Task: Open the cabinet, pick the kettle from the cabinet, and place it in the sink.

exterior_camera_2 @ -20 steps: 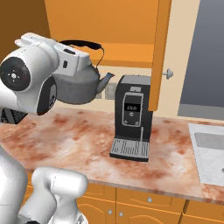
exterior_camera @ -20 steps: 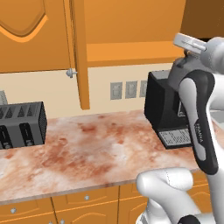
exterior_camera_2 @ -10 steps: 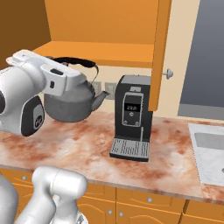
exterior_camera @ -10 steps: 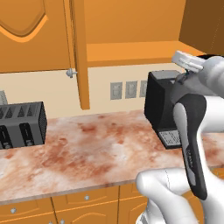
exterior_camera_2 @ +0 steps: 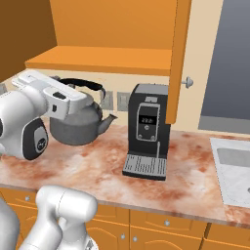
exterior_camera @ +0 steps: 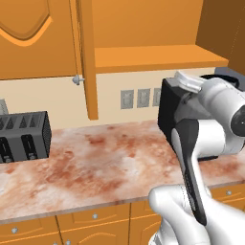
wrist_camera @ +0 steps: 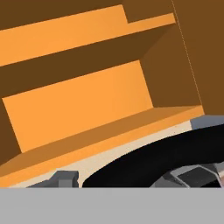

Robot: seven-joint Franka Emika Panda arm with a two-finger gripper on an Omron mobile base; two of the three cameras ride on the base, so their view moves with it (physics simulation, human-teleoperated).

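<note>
Nearest me, my tool (exterior_camera_2: 73, 100) is pinched on the black arched handle of the kettle (exterior_camera_2: 78, 124), which hangs under it clear of the desk (exterior_camera_2: 112, 168), spout pointing toward the coffee machine (exterior_camera_2: 148, 132). I hold it by the handle because that thin arch is the one part narrow enough for my fingers, and it lets the body hang upright instead of tipping. In the hand view the handle (wrist_camera: 153, 164) sweeps as a dark band right across my fingertips (wrist_camera: 192, 175), so the grip looks centred, though I cannot see how deep it sits. The kettle is out of the cabinet and above the marble, just left of the coffee machine and apart from it. That machine stands between my load and the sink (exterior_camera_2: 234, 168), whose grey bowl shows at the far right of the desk; I judge I must carry the kettle over or in front of it. A toaster (exterior_camera: 24, 136) sits well off to the other side, out of the way. Farthest back, the cabinet (exterior_camera_2: 112, 29) stands open, its shelf (exterior_camera: 158, 57) bare, its doors (exterior_camera_2: 177, 58) swung wide so the knob (exterior_camera_2: 186, 82) juts out to the right of the machine, something to steer clear of.
</note>
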